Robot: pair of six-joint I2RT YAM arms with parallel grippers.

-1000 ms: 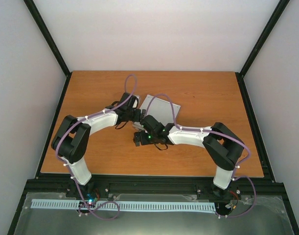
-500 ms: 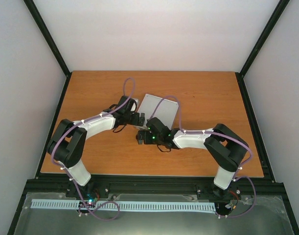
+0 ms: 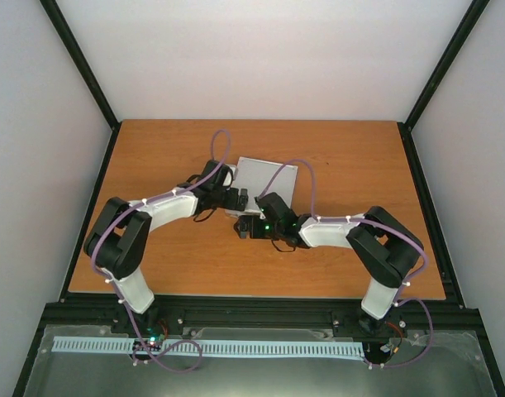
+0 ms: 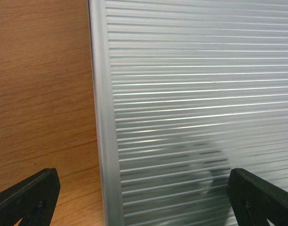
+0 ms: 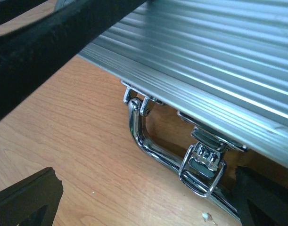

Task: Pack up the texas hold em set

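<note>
Straddling an edge of the silver case (image 3: pixel 267 176), left gripper (image 4: pixel 144 195) gapes wide and empty, right gripper (image 5: pixel 146 197) likewise by the chrome handle (image 5: pixel 136 132)

Both the left arm (image 3: pixel 165 207) and the right arm (image 3: pixel 331 231) had white shell links joined by bulky black joint housings. A thin purple cable (image 3: pixel 221 139) looped along each, pinned by small white ties. A green light (image 3: pixel 267 225) glowed on the right wrist. The left gripper (image 4: pixel 144 197) and right gripper (image 5: pixel 148 197) ended in matte black, wedge-shaped fingers (image 4: pixel 28 195).
</note>
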